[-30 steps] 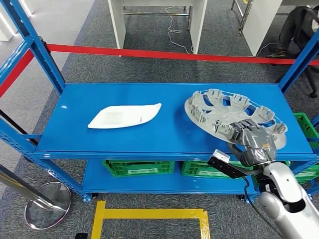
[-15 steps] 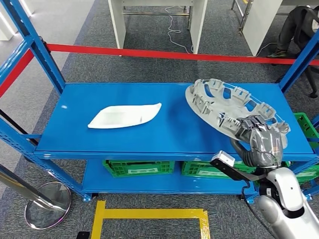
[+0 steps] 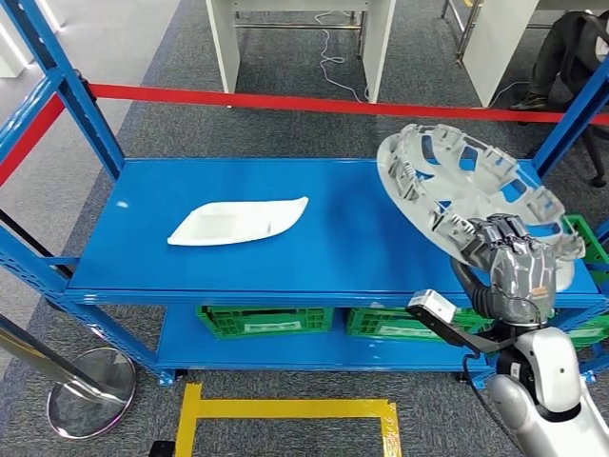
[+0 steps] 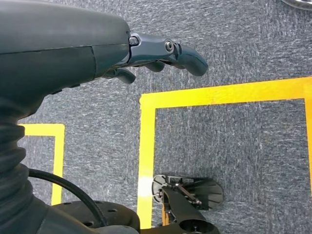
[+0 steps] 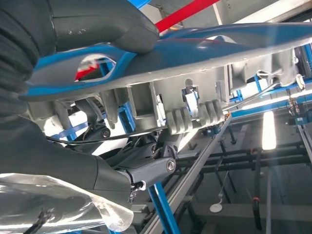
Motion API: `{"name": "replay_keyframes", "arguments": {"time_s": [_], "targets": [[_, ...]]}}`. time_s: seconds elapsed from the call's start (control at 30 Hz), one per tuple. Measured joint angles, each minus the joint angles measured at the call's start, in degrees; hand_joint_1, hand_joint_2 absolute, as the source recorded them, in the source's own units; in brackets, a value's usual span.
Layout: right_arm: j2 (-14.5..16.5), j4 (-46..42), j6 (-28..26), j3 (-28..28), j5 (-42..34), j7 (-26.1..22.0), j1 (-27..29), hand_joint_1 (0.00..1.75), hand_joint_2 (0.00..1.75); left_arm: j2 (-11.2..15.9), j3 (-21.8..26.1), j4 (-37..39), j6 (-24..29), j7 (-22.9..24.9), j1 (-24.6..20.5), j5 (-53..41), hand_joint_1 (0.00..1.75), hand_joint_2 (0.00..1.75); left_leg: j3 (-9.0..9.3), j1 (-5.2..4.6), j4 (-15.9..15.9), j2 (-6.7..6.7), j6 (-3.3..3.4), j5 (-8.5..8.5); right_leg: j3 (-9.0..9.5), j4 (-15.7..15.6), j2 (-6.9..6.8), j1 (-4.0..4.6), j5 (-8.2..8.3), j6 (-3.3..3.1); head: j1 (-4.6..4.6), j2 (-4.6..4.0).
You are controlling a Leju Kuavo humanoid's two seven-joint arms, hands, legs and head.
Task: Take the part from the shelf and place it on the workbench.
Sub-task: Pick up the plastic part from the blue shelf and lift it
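The head camera is looking forward and down from high up onto the blue shelf (image 3: 215, 181) and grey carpet. The left wrist camera is pointing straight down, close over the carpet and yellow floor tape (image 4: 147, 146). The right wrist camera is sitting very near the round grey part (image 5: 165, 73), sharing it with the head view.

White tray (image 3: 237, 221); green crates (image 3: 265, 320); red tape (image 3: 287, 101).
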Motion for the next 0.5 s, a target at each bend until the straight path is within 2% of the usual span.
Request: {"name": "replay_keyframes", "arguments": {"time_s": [0.17, 0.37, 0.5], "targets": [[0.26, 0.0, -0.48, -0.25, 0.91, -0.3, 0.05, 1.75, 1.75, -0.02, -0.02, 0.0, 0.58, 0.91, -0.09, -0.35, 0.0, 1.75, -0.01, 0.0, 0.0, 0.0, 0.0, 0.0, 0.0, 0.0, -0.01, 0.0, 0.0, 0.0, 0.01, 0.0], [0.4, 0.0, 0.35, -0.13, 0.15, -1.89, -1.37, 1.75, 1.75, -0.13, -0.02, 0.0, 6.26, 5.59, -0.49, -1.52, 0.0, 1.75, -0.13, -0.14, 0.24, -0.01, 0.01, -0.01, -0.05, -0.01, -0.01, -0.13, 0.09, 0.08, 0.0, 0.0], [0.39, 0.0, 1.61, 0.54, -0.63, -2.81, -3.07, 1.75, 1.75, -0.13, -0.02, 0.0, 7.28, 6.64, -0.7, -1.69, 0.0, 1.75, -0.29, -0.23, 0.43, -0.01, 0.12, -0.02, -0.11, 0.0, -0.03, -0.24, 0.22, 0.3, -0.02, 0.0]]}}
